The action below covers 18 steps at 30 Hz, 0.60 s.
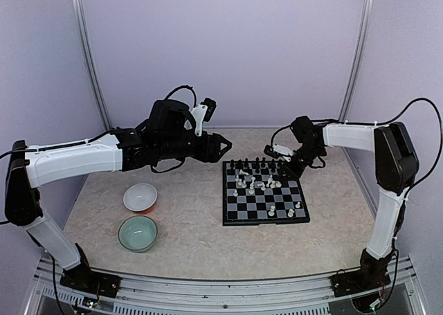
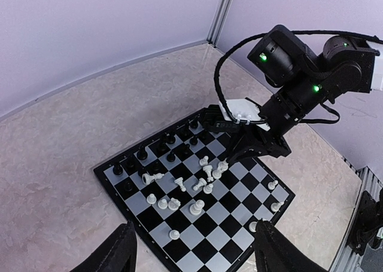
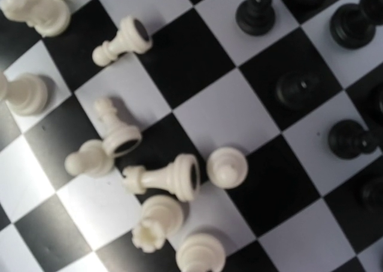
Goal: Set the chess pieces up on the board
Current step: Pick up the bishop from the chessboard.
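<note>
**Right claw low over the board's far side; left claw agape beside it**

The board (image 1: 266, 222) lay on the table (image 1: 187, 249) in front of the right arm. The black pieces (image 1: 255, 166) stood in rows along its far edge. The white pieces (image 1: 253, 185) were strewn over the middle, several on their sides, with a few upright nearer the right edge.

The right claw (image 1: 285, 168) hung close over the far right part of the board, tips angled down beside the black rows and just short of the nearest white pieces. Its dark tips blended into the squares when seen from the left wrist, and its own camera showed no tips at all. It was nearly closed, but I could not tell whether it was grasping a piece. That camera looked down on a toppled white pawn (image 3: 164, 177) amid other fallen white men, with black ones to the right.

The left claw (image 1: 223, 147) hovered off the board's far left corner, apart from it. Its fingers (image 2: 116, 251) were spread wide with nothing between them.

A white bowl (image 1: 140, 196) and a pale green bowl (image 1: 137, 232) sat well left of the board.
</note>
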### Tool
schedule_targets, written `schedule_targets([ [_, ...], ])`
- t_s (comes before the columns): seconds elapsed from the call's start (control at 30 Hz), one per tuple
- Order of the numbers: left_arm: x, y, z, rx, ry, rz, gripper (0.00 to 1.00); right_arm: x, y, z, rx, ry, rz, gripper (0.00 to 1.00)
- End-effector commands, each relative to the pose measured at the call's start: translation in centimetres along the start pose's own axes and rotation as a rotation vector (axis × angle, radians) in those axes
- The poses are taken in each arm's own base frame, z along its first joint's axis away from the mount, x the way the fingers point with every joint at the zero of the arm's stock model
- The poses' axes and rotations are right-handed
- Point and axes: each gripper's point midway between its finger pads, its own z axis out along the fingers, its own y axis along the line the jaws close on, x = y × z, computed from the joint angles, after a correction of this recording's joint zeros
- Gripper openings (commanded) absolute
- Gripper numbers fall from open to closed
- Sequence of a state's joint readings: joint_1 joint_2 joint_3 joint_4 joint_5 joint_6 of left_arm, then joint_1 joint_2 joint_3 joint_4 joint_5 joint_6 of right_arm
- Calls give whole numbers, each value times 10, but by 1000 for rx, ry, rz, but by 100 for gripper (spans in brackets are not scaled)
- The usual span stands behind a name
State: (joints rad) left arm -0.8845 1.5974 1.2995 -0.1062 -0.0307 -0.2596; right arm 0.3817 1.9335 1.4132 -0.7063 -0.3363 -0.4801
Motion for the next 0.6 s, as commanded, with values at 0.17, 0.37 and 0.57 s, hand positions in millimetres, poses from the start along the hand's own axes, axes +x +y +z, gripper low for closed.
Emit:
schedule_targets([
  [0.17, -5, -5, 1, 13, -2, 17, 67, -5, 2, 6, -16, -3, -2, 9],
  [0.37, -6, -6, 1, 15, -4, 18, 67, -4, 1, 10, -22, 3, 2, 10],
  [0.57, -5, -6, 1, 15, -2, 20, 67, -4, 2, 11, -28, 2, 3, 2],
])
